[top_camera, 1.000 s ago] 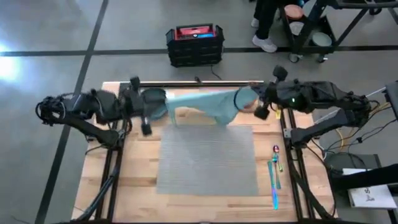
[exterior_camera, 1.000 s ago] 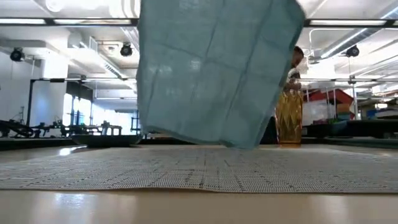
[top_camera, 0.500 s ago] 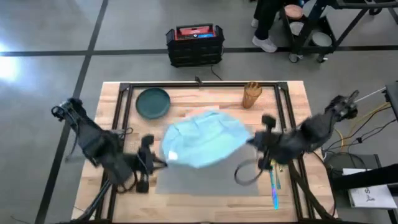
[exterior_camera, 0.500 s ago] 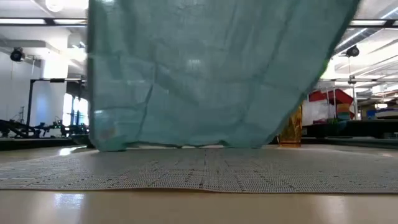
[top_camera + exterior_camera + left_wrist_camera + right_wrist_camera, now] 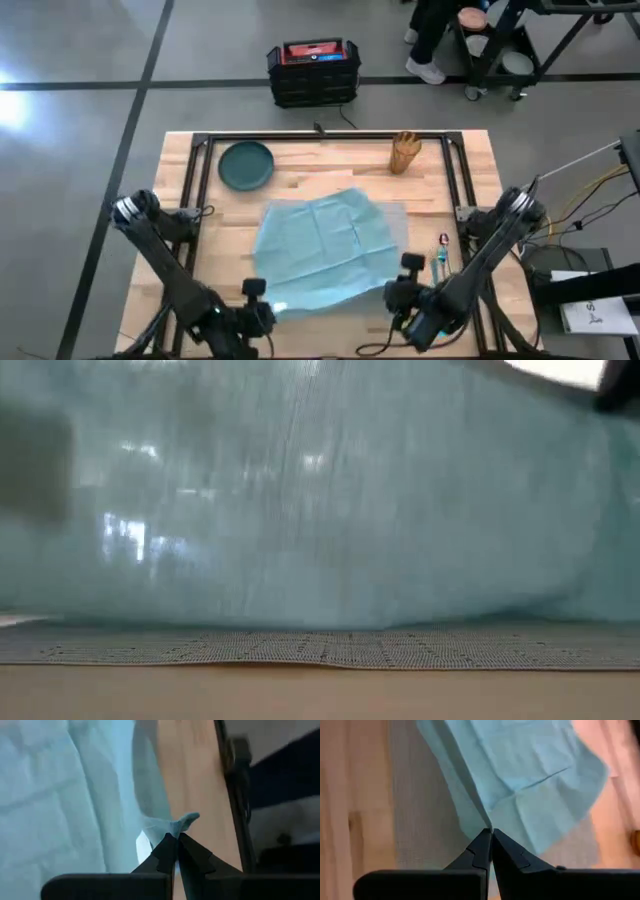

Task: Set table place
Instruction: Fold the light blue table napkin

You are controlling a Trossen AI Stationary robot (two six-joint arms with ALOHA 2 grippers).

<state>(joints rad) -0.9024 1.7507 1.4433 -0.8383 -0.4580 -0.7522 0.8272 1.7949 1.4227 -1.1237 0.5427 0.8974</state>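
- The grey placemat [image 5: 395, 225] lies flat at the middle of the table [image 5: 300, 168]; most of it is covered by the teal napkin [image 5: 325, 250], which is spread wide over it, with bare mat showing along the 3 o'clock side.
- The left gripper [image 5: 174, 840] is at about 7 o'clock on the table, its fingers pinched shut on one napkin corner; the right gripper [image 5: 491, 834] is at about 5 o'clock, fingers closed on the other near corner; in the low view the cloth hangs as a curtain just above the mat, so the near edge looks lifted rather than laid.
- Judged from this, the setting is at an early stage: the mat is placed, the napkin is in hand and not yet released; the dark green plate [image 5: 246, 165] sits at 11 o'clock off the mat, the amber cup [image 5: 405, 152] at 1 o'clock, and the cutlery [image 5: 441, 270] lies beside the mat at 4 o'clock; all three seem yet to be arranged.
- The tabletop is pale wooden planks inside a black rail frame; beyond it is grey concrete floor, a black crate with a red top [image 5: 313, 70] at 12 o'clock, and a person's legs beside a cart at 1 o'clock.
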